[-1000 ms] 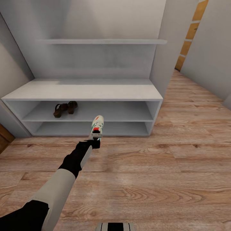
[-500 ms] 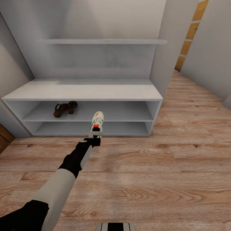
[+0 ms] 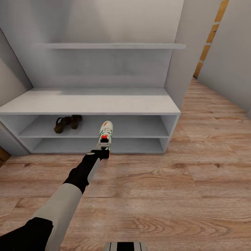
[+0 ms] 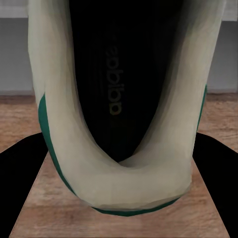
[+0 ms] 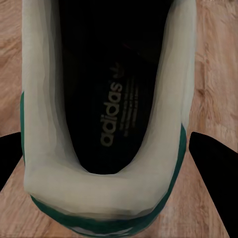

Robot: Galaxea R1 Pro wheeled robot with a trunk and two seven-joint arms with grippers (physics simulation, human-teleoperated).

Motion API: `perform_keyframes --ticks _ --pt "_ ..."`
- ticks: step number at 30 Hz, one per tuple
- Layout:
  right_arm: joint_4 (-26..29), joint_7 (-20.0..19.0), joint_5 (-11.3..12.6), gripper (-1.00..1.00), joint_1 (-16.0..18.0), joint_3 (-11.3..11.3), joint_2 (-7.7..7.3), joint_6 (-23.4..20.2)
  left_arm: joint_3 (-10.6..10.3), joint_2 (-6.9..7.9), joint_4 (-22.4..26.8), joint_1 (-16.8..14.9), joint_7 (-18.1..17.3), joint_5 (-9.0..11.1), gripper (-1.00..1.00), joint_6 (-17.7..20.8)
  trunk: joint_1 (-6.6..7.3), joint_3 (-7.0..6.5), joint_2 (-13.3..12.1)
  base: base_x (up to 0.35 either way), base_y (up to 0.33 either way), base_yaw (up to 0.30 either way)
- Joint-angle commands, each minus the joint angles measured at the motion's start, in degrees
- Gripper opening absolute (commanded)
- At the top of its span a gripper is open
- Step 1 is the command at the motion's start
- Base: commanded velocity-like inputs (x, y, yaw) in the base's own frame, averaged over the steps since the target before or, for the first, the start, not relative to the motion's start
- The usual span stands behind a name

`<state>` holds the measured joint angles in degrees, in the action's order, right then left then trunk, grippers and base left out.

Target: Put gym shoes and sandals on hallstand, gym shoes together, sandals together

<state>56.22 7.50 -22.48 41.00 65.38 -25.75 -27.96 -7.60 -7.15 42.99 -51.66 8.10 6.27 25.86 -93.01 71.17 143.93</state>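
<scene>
My left hand [image 3: 103, 148] is clamped on a gym shoe [image 3: 105, 131], toe pointing far toward the hallstand [image 3: 139, 104]; sandals [image 3: 65, 122] sit left.

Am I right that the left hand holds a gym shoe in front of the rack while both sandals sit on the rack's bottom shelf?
Not quite. In the head view the two sandals sit on the upper of the hallstand's two open shelf levels, not the bottom one. The rest stands: the left hand holds a gym shoe in front of the rack.
</scene>
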Motion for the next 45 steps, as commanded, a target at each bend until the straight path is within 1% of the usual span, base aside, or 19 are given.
perform_keyframes --ticks 1,26,36,45 --pt "0.04 0.02 -0.29 -1.00 0.05 0.01 0.00 -0.29 -0.22 0.03 0.08 -0.02 0.51 0.59 -1.00 0.24 -0.02 0.05 0.02 0.344 0.000 0.000" --pt "0.05 0.04 -0.29 -1.00 0.05 0.01 0.00 -0.28 -0.22 0.03 0.08 -0.02 0.51 0.66 -1.00 0.24 -0.02 0.05 0.02 0.339 0.000 0.000" --pt "0.06 0.02 -0.29 -1.00 0.05 0.01 0.00 -0.28 -0.22 0.03 0.08 -0.02 0.51 0.65 -1.00 0.24 -0.02 0.05 0.02 0.094 0.000 0.000" --pt "0.05 0.03 -0.29 -1.00 0.05 0.01 0.00 -0.28 -0.22 0.03 0.08 -0.02 0.51 0.67 -1.00 0.24 -0.02 0.05 0.02 0.235 0.000 0.000"
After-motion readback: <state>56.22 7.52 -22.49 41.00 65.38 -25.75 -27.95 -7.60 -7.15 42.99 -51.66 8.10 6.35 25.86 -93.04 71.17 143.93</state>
